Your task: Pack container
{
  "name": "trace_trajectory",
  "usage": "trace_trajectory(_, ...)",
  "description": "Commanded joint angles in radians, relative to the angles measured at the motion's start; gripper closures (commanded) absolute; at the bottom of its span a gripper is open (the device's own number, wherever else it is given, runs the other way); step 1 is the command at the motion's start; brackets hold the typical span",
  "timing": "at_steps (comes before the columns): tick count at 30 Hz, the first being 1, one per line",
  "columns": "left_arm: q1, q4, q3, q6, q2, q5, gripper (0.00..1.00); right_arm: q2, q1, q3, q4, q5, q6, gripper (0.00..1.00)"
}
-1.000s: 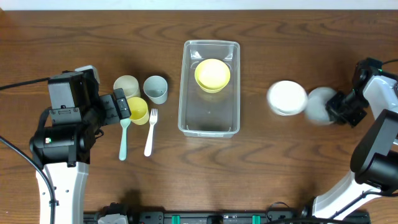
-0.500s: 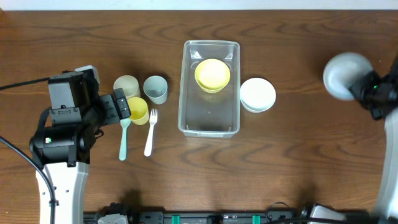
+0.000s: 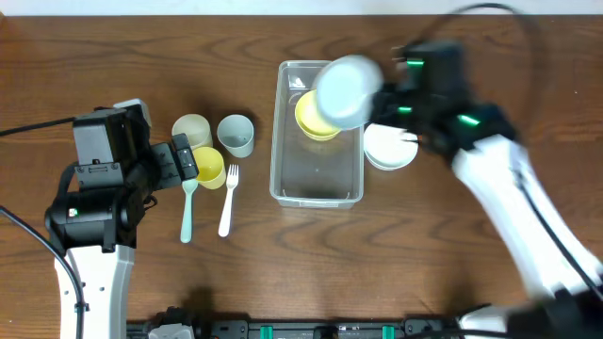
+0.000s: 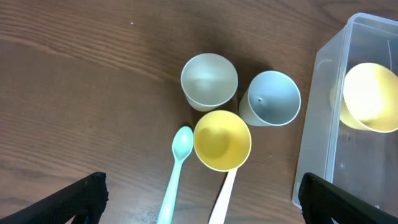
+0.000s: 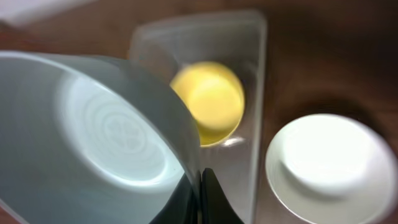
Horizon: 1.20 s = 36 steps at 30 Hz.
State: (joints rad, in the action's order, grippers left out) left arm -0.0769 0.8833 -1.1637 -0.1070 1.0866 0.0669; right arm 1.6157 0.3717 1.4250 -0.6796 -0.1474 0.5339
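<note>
Swung leftward, 1 grey bowl (image 3: 347, 89), rim pinched by the right gripper (image 5: 200, 190), is being centred over the container (image 3: 317, 184) for level lowering.

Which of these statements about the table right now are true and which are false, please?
1. A yellow bowl lies inside the container. True.
2. The right gripper is empty. False: it is shut on the rim of a grey bowl, held above the container.
3. The white bowl sits inside the container. False: it rests on the table beside the container, on the right arm's side.
4. The left gripper is open and holds nothing. True.
5. The yellow cup stands in the container. False: it stands on the table near the left gripper.
</note>
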Motion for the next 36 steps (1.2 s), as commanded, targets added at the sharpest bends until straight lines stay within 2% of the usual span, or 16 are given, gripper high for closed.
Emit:
trace_trajectory(1, -0.003, -0.002, -0.02, 0.009, -0.002, -0.016, 0.02, 0.166, 0.014, 0.144, -0.015, 0.101, 0.011, 0.99)
trace_trajectory(4, -0.003, -0.002, -0.02, 0.009, -0.002, -0.016, 0.02, 0.333, 0.005, 0.301, -0.069, 0.051, 0.012, 0.99)
trace_trajectory(8, -0.003, -0.002, -0.02, 0.009, -0.002, -0.016, 0.02, 0.47, 0.005, 0.434, -0.136, 0.001, 0.011, 0.97)
trace_trajectory(9, -0.003, -0.002, -0.02, 0.009, -0.002, -0.016, 0.02, 0.494, 0.005, 0.455, -0.151, -0.008, 0.011, 0.94)
trace_trajectory(11, -0.003, -0.002, -0.02, 0.009, -0.002, -0.016, 0.02, 0.515, 0.005, 0.478, -0.175, -0.014, 0.011, 0.73)
trace_trajectory(16, -0.003, -0.002, -0.02, 0.009, -0.002, -0.016, 0.02, 0.478, 0.002, 0.524, -0.265, 0.035, -0.004, 0.62)
trace_trajectory(23, -0.003, -0.002, -0.02, 0.009, -0.002, -0.016, 0.02, 0.29, -0.085, 0.61, -0.496, 0.174, -0.005, 0.53)
trace_trajectory(26, -0.003, -0.002, -0.02, 0.009, -0.002, -0.016, 0.02, 0.235, -0.157, 0.609, -0.569, 0.173, -0.008, 0.57)
trace_trajectory(30, -0.003, -0.002, -0.02, 0.009, -0.002, -0.016, 0.02, 0.23, -0.238, 0.6, -0.69, 0.174, -0.011, 0.57)
trace_trajectory(33, -0.003, -0.002, -0.02, 0.009, -0.002, -0.016, 0.02, 0.238, -0.263, 0.555, -0.681, 0.111, -0.063, 0.55)
trace_trajectory(36, -0.003, -0.002, -0.02, 0.009, -0.002, -0.016, 0.02, 0.239, -0.241, 0.511, -0.578, -0.031, -0.176, 0.49)
